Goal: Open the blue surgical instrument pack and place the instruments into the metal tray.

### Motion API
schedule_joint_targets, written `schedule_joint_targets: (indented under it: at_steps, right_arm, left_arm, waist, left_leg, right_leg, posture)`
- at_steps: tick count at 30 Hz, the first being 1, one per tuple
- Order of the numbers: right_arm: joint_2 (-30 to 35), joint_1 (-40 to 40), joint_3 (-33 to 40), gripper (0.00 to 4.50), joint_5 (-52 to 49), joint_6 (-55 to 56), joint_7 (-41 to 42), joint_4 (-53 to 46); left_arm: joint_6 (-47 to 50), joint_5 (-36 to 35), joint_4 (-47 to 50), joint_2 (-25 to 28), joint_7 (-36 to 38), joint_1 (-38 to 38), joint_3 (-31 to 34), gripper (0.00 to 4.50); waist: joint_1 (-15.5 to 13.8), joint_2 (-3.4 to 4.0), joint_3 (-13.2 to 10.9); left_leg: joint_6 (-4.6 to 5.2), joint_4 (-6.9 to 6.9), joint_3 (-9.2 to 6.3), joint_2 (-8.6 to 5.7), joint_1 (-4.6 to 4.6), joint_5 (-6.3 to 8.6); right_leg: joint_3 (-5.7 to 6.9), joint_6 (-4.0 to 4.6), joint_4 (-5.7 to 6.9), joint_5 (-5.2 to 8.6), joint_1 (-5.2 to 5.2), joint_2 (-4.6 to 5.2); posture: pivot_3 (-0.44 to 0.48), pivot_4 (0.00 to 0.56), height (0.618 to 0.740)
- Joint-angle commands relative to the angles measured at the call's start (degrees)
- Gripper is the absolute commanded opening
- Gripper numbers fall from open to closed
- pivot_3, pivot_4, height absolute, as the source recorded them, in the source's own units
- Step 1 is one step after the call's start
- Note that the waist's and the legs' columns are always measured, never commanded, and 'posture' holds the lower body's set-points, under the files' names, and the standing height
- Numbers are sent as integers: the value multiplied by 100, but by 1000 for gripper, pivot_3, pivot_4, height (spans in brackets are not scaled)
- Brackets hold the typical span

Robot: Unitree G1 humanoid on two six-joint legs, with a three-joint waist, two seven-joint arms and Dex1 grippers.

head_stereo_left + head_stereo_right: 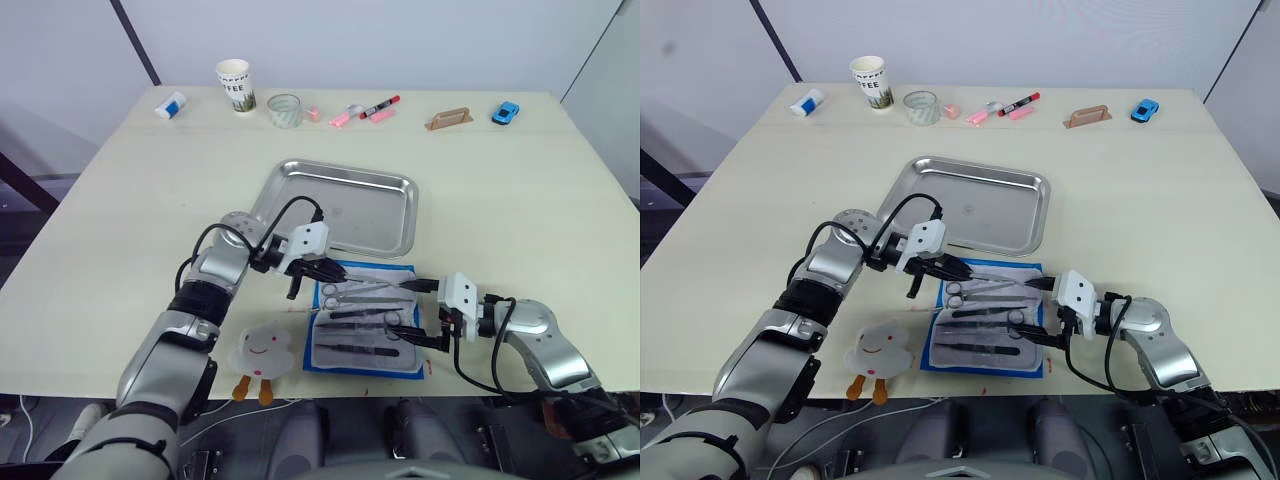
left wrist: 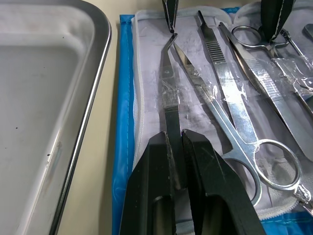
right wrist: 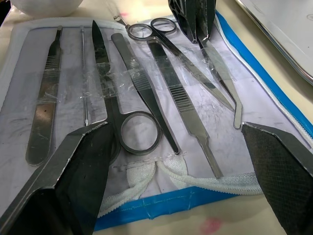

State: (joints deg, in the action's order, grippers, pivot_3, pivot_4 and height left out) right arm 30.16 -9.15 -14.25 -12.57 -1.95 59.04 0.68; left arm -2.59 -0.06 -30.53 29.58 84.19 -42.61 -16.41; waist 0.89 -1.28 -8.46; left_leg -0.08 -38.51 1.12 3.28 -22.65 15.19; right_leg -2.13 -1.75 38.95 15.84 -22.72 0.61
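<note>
1. Blue surgical instrument pack (image 1: 365,330) lying open and flat near the front edge of the table (image 1: 520,210), grey-white lining up, just in front of the metal tray (image 1: 345,205).
2. Instruments (image 3: 146,93) laid side by side on the lining under clear strips: ring-handled scissors, forceps, flat-handled tools.
3. Left hand (image 2: 176,161) closed on a slim bent-tipped instrument (image 2: 168,83) at the pack's edge nearest the tray; the tool still flat on the lining.
4. Right hand (image 3: 171,142) spread wide open at the pack's right end, over the instruments, gripping nothing.
5. Metal tray empty, beyond the pack, a bare strip of table between them.
6. White plush toy (image 1: 262,352) left of the pack at the front edge.
7. Along the far edge, well apart: paper cup (image 1: 235,85), glass (image 1: 284,110), markers (image 1: 365,110), blue toy car (image 1: 506,112).
</note>
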Motion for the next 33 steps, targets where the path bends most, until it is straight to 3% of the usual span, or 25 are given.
schedule_joint_targets:
  at_steps: [1,11,33]
  right_arm:
    - [75,193,-322,4500,525,-327,-185,366]
    - [112,194,-331,4500,539,-388,-184,361]
    - [136,197,-370,4500,553,-508,-183,339]
  left_arm:
    - [257,49,371,10,-149,-17,-72,98]
    - [728,61,900,171,-150,55,-174,98]
    - [1095,124,992,418,27,-61,-295,98]
  waist:
    - [-5,-4,5]
    - [-10,-11,14]
    - [5,-13,17]
  left_leg:
    - [0,0,0,0,0,0]
    - [0,0,0,0,1,0]
    - [0,3,0,0,3,0]
  right_leg:
    - [0,0,0,0,0,0]
    - [0,0,0,0,1,1]
    - [-1,1,-1,1,1,-1]
  posture:
    - [0,150,728]
    - [0,150,728]
    - [0,150,728]
